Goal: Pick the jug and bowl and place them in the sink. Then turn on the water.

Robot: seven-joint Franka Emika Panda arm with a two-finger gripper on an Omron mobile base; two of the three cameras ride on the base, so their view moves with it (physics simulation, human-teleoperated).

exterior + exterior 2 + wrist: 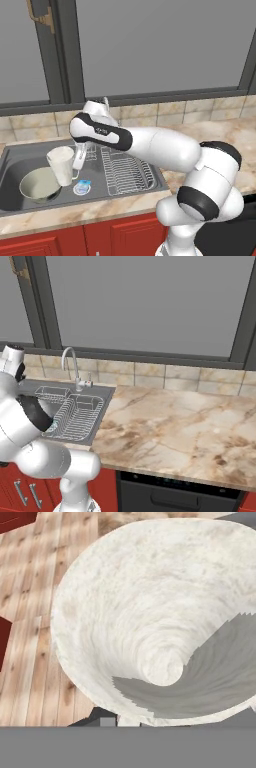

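Left base view: the gripper (76,165) is clamped on the jug (62,165), tilted over the sink (20,154) just beside the bowl (39,184); lowering crooked could knock the bowl. Right base view: faucet (71,367) near the arm's path. Hand view: jug (150,612) mouth close up; a thin rim grip may slip.

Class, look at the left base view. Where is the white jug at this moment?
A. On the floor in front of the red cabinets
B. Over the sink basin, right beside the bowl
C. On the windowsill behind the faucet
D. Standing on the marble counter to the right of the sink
B. The jug is over the sink basin next to the bowl, with the end effector at its side.
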